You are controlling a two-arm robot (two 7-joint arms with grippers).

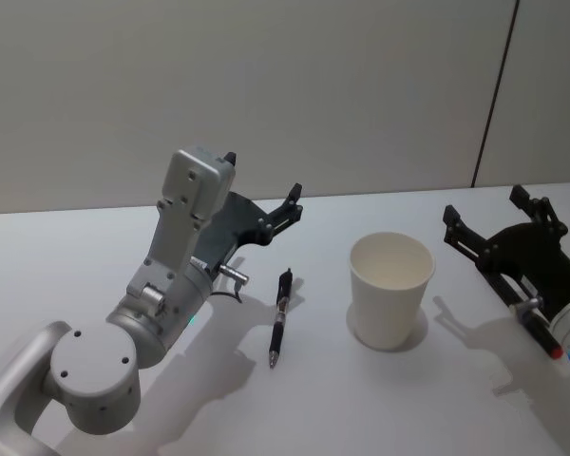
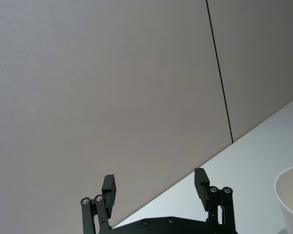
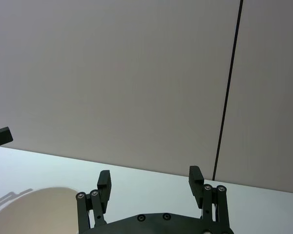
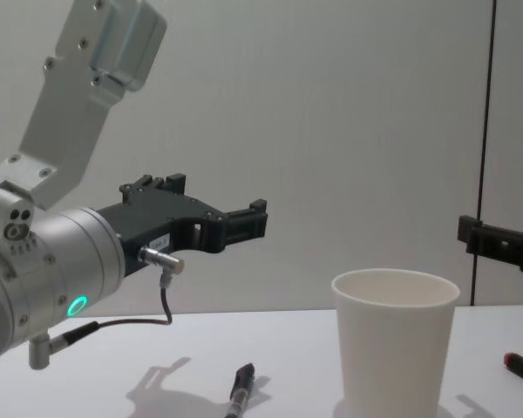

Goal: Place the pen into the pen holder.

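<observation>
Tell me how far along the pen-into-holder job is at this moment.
Nothing is done yet. The slim black pen lies flat on the white table, to the left of the upright white paper cup, whose visible inside looks empty. In hand: nothing. The left gripper hangs open above the table near the pen, and the right gripper sits open beside the cup. Left to do: grasp the pen, lift it and drop it in.

Seemingly a lab bench; bare white table (image 1: 437, 399), grey panelled wall (image 1: 266, 95) behind.
</observation>
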